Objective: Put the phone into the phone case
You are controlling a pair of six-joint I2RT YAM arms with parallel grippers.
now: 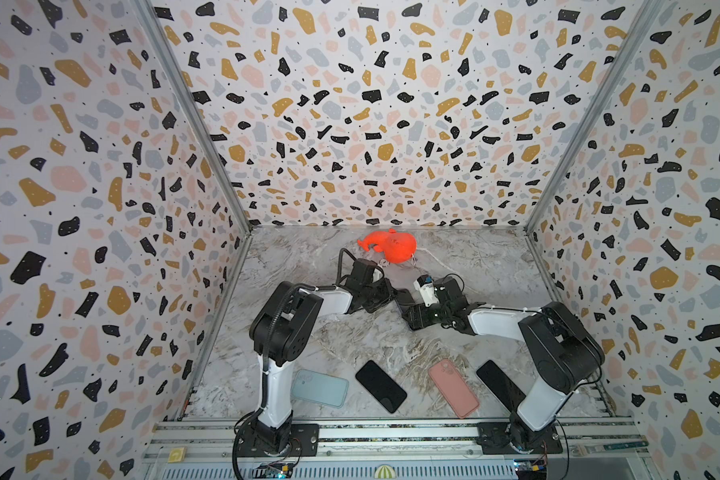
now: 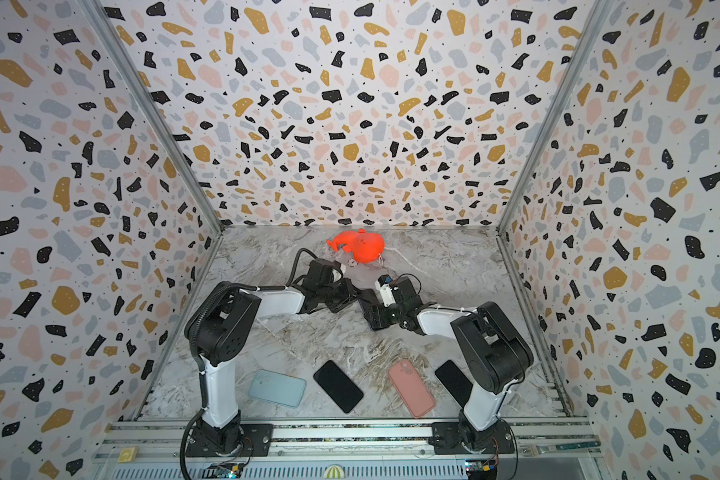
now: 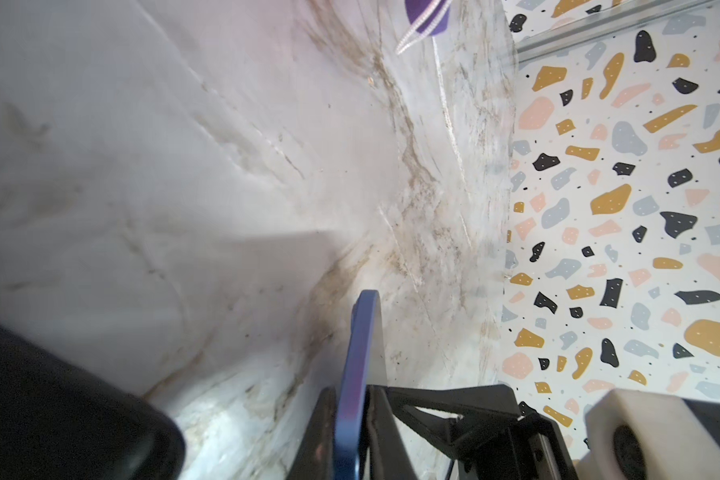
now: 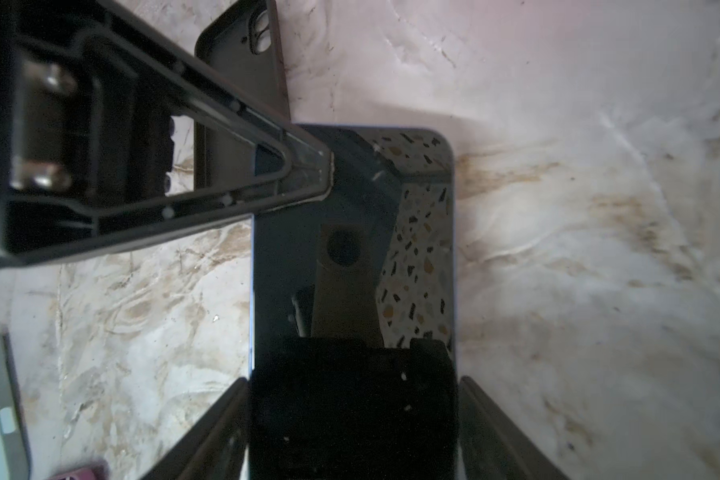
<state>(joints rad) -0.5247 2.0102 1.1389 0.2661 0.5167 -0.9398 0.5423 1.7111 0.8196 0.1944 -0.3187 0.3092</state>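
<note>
The phone [image 4: 350, 199], dark-screened with a blue rim, is held off the marble table between the two arms. My left gripper [image 3: 352, 395] is shut on its thin blue edge [image 3: 360, 340], near a top corner. In the right wrist view one left finger [image 4: 300, 170] lies over the screen. My right gripper [image 4: 352, 382] straddles the phone's width, and a thin strip of table shows beside one finger. A black phone case [image 4: 242, 83] lies open side up on the table just beyond, partly hidden by the left gripper. In both top views the grippers meet at mid-table [image 1: 395, 301] [image 2: 360, 301].
Along the front edge lie a light-blue case [image 1: 320, 387], a black phone [image 1: 381, 386], a pink case [image 1: 454, 388] and another black phone [image 1: 499, 384]. An orange soft toy [image 1: 391, 245] sits at the back. Patterned walls [image 1: 100, 208] close in three sides.
</note>
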